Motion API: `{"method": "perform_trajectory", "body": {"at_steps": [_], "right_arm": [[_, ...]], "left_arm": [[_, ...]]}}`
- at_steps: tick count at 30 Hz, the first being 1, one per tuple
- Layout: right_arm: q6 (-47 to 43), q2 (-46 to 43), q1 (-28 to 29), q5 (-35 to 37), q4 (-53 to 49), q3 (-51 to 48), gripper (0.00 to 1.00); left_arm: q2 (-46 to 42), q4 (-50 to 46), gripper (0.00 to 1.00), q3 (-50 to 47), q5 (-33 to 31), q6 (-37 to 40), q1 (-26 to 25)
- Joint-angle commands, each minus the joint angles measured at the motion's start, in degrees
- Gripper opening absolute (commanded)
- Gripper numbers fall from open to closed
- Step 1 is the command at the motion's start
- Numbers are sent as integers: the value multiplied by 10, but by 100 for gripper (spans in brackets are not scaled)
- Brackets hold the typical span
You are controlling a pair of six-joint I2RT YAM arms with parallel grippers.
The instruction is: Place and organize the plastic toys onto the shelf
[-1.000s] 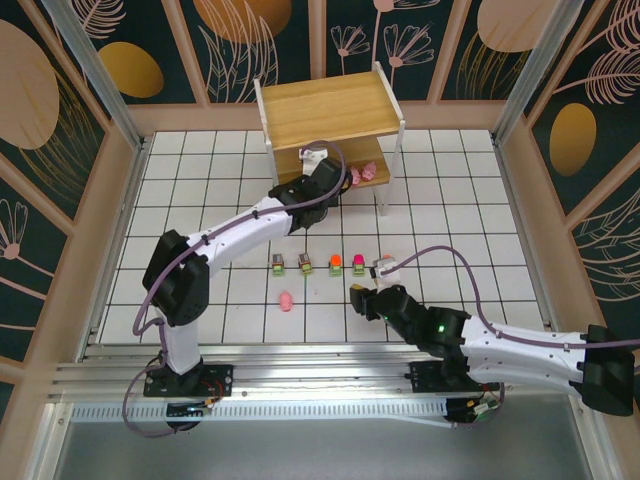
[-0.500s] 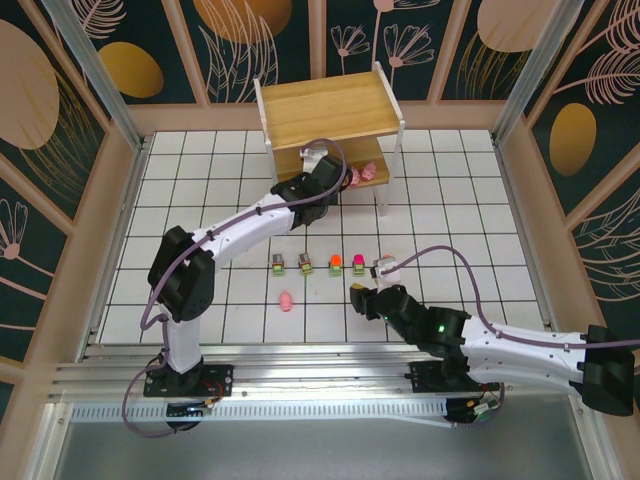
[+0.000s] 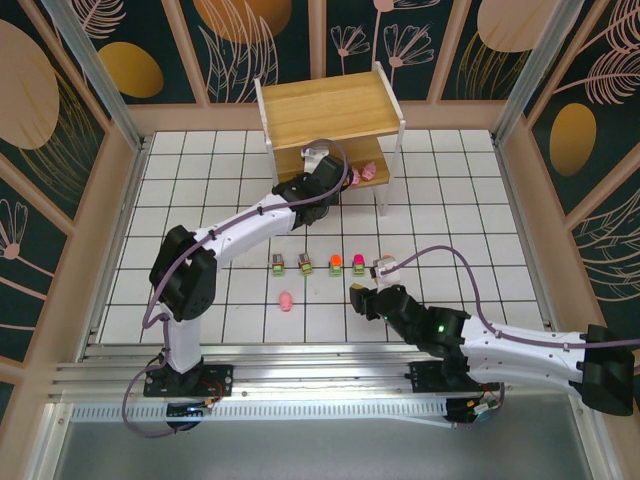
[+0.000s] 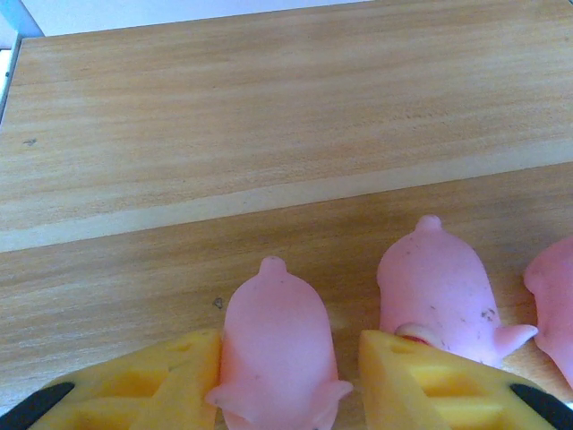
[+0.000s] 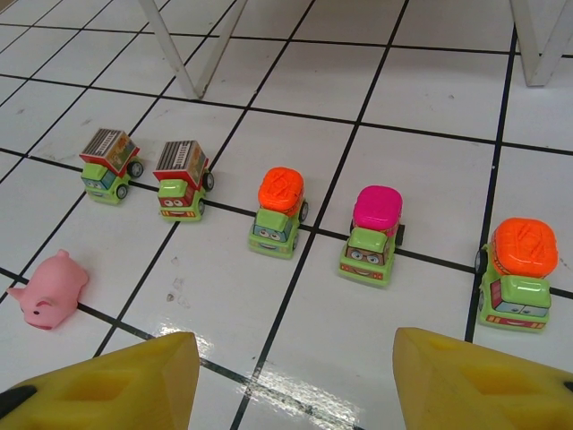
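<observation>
My left gripper point(image 3: 325, 166) reaches under the shelf point(image 3: 330, 105) top onto its lower board point(image 4: 269, 134). A pink pig point(image 4: 276, 345) stands on that board between the yellow fingers. The left finger touches it and a gap shows at the right finger, so the left gripper point(image 4: 291, 381) is open. Two more pigs point(image 4: 439, 287) point(image 4: 555, 296) stand to its right. On the floor is a row of green trucks: two grey-topped point(image 5: 109, 163) point(image 5: 183, 177), orange point(image 5: 279, 210), pink point(image 5: 373, 231) and orange point(image 5: 517, 271). A lone pig point(image 5: 52, 288) lies at the left. My right gripper point(image 5: 295, 376) hovers open before the trucks.
White shelf legs point(image 5: 192, 45) point(image 5: 537, 36) stand beyond the truck row. The pen has wood-framed walls on three sides. The floor pig point(image 3: 286, 299) lies just left of the right gripper point(image 3: 365, 293).
The left jaws have parted around the pig on the lower board. The left arm has shifted slightly. The right arm has not moved.
</observation>
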Motion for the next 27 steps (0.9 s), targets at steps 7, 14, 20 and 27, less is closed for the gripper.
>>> {"method": "perform_trajectory", "body": {"at_steps": [7,14,20,27], "right_arm": [[-9,13,6,11,13,-1,60],[-8,13,6,12,13,-1,60],[-9,17,6,12,13,1,60],[-7,18,6,16,11,1,61]], "left_arm": [[-36,41,45,-34,0,5,3],[-61,47,45,-65,-8,-6,-10],[-77,49,46,-81,-11,-9,-27],[-117,49,46,-124,-11,-21,-42]]}}
